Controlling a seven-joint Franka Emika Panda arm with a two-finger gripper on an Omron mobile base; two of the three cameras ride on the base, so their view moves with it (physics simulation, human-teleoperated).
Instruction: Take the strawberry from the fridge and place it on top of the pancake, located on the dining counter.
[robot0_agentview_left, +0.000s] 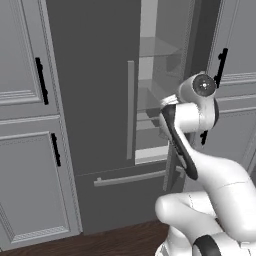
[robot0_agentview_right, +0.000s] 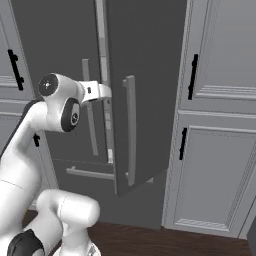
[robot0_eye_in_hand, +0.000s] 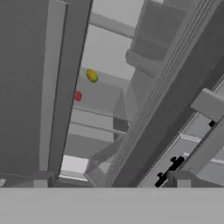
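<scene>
No text, label or number can be read anywhere. The fridge (robot0_agentview_left: 95, 100) doors and the cabinets (robot0_agentview_right: 220, 125) are plain

I have the fridge (robot0_agentview_left: 95, 100) straight ahead with its right door (robot0_agentview_right: 142, 95) swung part way out and its left door shut. The gap between them is narrow, and it is the only way onto the pale shelves (robot0_eye_in_hand: 103, 94). From the hand view, the left door's bar handle (robot0_eye_in_hand: 50, 83) crowds one side of that opening and the open door's ribbed inner edge (robot0_eye_in_hand: 153, 100) crowds the other. Inside, the strawberry (robot0_eye_in_hand: 77, 96) and a small yellow item (robot0_eye_in_hand: 92, 75) sit apart with bare shelf around them. The open door also stands in front of the grey cabinets (robot0_agentview_right: 220, 125) on the right.
</scene>
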